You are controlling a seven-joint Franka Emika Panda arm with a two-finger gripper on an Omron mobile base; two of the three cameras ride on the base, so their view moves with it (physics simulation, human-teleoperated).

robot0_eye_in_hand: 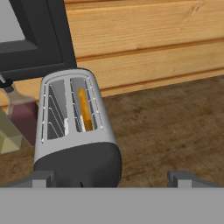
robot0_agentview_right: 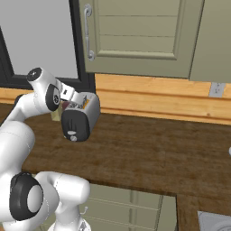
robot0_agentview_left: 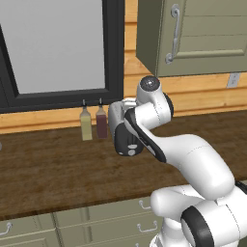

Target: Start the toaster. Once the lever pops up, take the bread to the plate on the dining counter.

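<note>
The hand (robot0_eye_in_hand: 111, 177) is spread wide above the toaster (robot0_eye_in_hand: 74, 135) on the bench (robot0_eye_in_hand: 175, 127); the bread (robot0_eye_in_hand: 85, 110) sits in one slot

kitchen | wood worktop (robot0_agentview_left: 48, 164), drawers (robot0_agentview_left: 96, 224), toaster (robot0_eye_in_hand: 74, 131) (rendered)

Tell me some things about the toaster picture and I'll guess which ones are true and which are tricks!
1. A slice of bread sits inside one slot of the toaster. True.
2. Both toaster slots have bread in them. False: the other slot is empty.
3. The gripper is squeezing the bread. False: its jaws are open, holding nothing, near the toaster's black end.
4. Two bottles stand by the wall under the window. True.
5. The toaster lies tipped over on the floor. False: it stands upright on the wooden worktop.
</note>
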